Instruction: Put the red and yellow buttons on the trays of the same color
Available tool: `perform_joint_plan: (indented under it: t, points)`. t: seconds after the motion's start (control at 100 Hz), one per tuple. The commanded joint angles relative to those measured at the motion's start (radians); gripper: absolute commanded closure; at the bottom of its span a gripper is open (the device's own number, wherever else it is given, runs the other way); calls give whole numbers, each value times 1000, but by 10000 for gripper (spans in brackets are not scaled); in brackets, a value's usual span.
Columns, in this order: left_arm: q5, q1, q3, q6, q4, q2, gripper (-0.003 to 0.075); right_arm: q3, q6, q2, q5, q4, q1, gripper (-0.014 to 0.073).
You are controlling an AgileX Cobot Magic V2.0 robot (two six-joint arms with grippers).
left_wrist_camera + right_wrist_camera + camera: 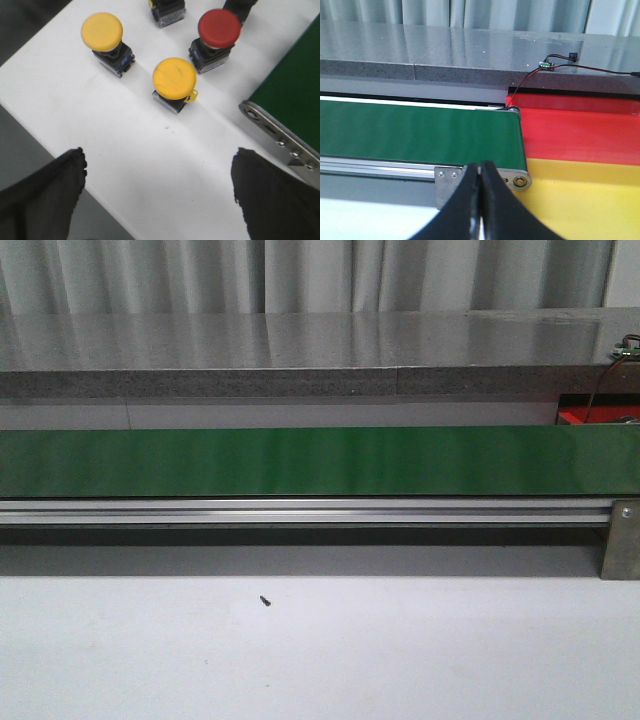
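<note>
While poised over several buttons (173,78), left gripper (159,187) wide, empty; right gripper (481,207) closed, empty.

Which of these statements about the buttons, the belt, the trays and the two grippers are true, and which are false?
1. The left gripper is shut on a button. False: it is open and holds nothing.
2. Two yellow buttons stand on the white table. True.
3. The red button lies on the green belt. False: it stands on the table.
4. The right gripper is shut. True.
5. The red tray sits next to the yellow tray. True.
</note>
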Motion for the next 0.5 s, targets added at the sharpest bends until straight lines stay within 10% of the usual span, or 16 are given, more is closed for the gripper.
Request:
perform_joint_plan:
  t: [0.0, 0.49]
  points:
    - [-96, 5, -35, 1, 6, 48, 155, -19, -1, -17, -73, -9, -1, 662]
    - [-89, 5, -216, 19, 4, 303, 155, -19, -1, -17, -73, -9, -1, 662]
